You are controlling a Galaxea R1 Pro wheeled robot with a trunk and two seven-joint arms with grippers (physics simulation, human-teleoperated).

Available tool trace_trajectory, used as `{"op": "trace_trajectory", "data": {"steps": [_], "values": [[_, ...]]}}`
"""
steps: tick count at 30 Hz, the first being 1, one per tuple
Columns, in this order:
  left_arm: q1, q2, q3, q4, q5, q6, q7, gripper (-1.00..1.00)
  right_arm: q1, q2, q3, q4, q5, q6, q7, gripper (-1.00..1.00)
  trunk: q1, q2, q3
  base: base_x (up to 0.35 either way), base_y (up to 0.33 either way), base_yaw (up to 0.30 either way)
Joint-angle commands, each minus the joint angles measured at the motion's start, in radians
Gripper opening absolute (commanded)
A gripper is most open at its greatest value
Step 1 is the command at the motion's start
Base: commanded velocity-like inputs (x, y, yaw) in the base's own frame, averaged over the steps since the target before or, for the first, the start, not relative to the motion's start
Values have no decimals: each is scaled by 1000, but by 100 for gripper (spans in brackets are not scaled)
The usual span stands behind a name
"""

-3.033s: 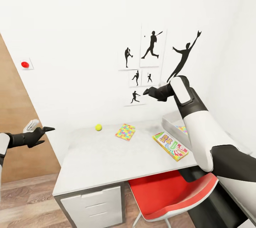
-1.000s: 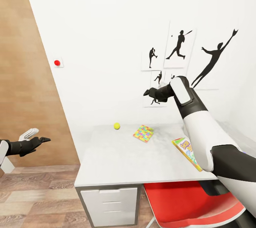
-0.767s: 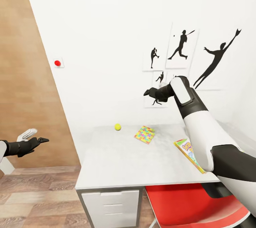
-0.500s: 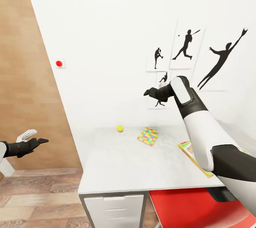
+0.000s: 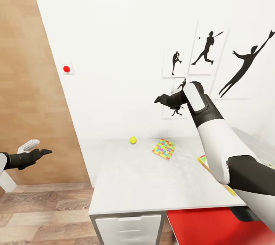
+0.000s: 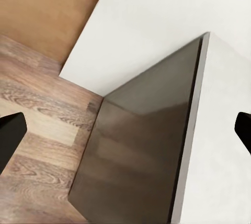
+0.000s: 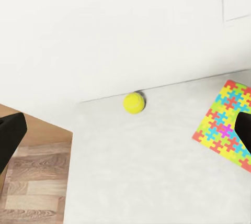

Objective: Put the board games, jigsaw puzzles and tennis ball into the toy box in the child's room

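Observation:
A yellow tennis ball (image 5: 133, 140) lies near the back of the white table (image 5: 145, 187), close to the wall. To its right is a colourful jigsaw puzzle (image 5: 164, 149). The right wrist view shows the same tennis ball (image 7: 134, 102) and jigsaw puzzle (image 7: 226, 127). A board game (image 5: 203, 160) at the table's right is mostly hidden behind my right arm. The grey rim of the toy box (image 5: 254, 143) peeks out past that arm. My right gripper (image 5: 159, 99) is open, high above the table. My left gripper (image 5: 44, 152) is open and empty, out over the floor left of the table.
A wooden panel (image 5: 26, 84) covers the left wall and a red button (image 5: 67, 69) sits on the white wall. A red chair seat (image 5: 214, 226) is tucked under the table beside white drawers (image 5: 130, 229). The left wrist view shows the table's dark side (image 6: 141, 150) and wood floor (image 6: 36, 145).
The whole picture has slid to the right, so the camera has turned left. The board game has gone further behind my right arm. Both arms keep their pose.

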Motion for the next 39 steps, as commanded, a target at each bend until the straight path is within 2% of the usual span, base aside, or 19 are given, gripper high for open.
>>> {"op": "trace_trajectory", "data": {"steps": [1,20,23,25,27,29,32,36,39], "values": [[2,0,2,0,1,6,-2,100,-1,-1,2,-1,-10,1,-10,100,1,-2,-2,77,15,0],[9,0,-14,0,2,6,-3,100,-1,-2,2,0,-10,1,-10,100,1,-2,-2,98,20,0],[36,0,-14,0,2,6,-26,100,0,-3,3,-1,-9,1,-10,100,1,-2,-2,11,5,0],[54,0,-15,-1,2,6,-94,100,0,-3,3,-2,-8,1,-10,100,1,-2,-2,3,2,0],[74,0,-36,-11,2,6,-222,100,0,-3,3,-1,-3,0,-11,100,1,-2,-2,1,1,0],[87,1,-106,-42,-4,6,-375,100,0,-1,4,-1,30,-5,-12,100,1,-2,-2,0,0,0],[93,9,-207,-89,-21,13,-582,100,0,1,4,1,120,-32,-12,100,1,-2,-2,0,0,0],[92,11,-242,-118,-25,24,-712,100,0,2,1,52,191,-42,-11,100,1,-2,-2,0,0,0],[84,6,-245,-126,-24,56,-740,100,0,1,-1,117,205,-46,-11,100,1,-2,-2,0,0,0]]}}
